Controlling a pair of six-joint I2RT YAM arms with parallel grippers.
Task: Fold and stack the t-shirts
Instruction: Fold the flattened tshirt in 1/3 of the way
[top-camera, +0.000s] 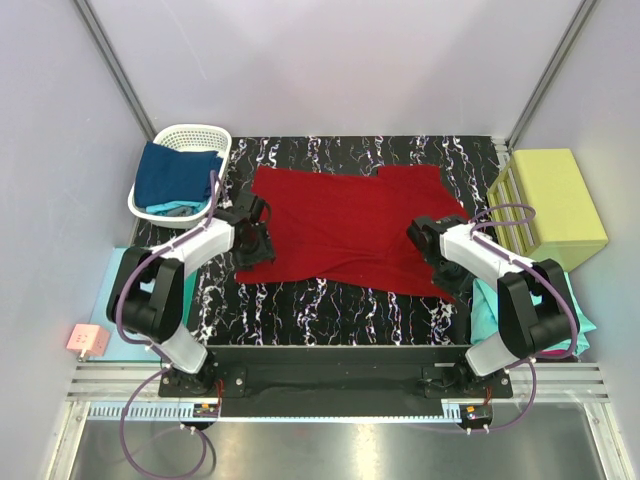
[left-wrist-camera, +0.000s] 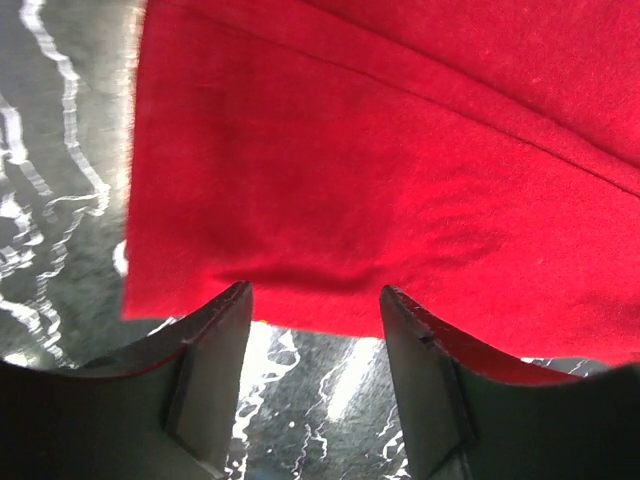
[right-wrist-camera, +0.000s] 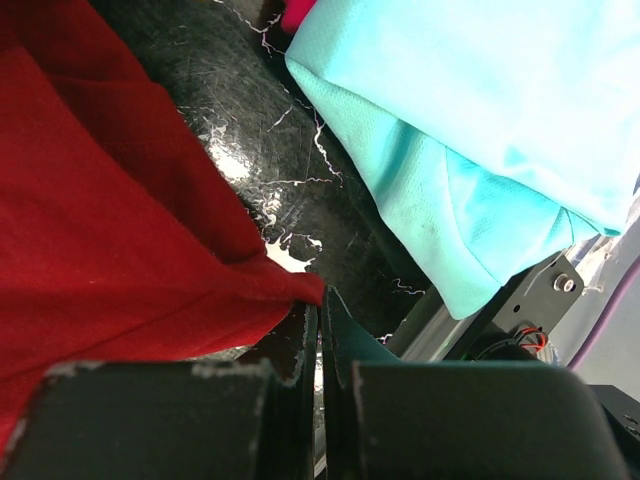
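A: While the dark red t-shirt (top-camera: 350, 225) lies spread flat on the marbled mat (top-camera: 330, 310), how much can be counted as done?

B: Some; a folded t-shirt is seen already. Nearest, a teal t-shirt (right-wrist-camera: 480, 150) is folded off the mat's right edge (on a red piece, it seems). The right gripper (right-wrist-camera: 320, 310) is closed tight on a corner of the dark red t-shirt. The left gripper (left-wrist-camera: 315, 330) is held open astride its hem, with nothing gripped.

A: And farther back?

B: A navy t-shirt (top-camera: 178, 172) is left in the white basket (top-camera: 190, 133). A stack is begun at the right.
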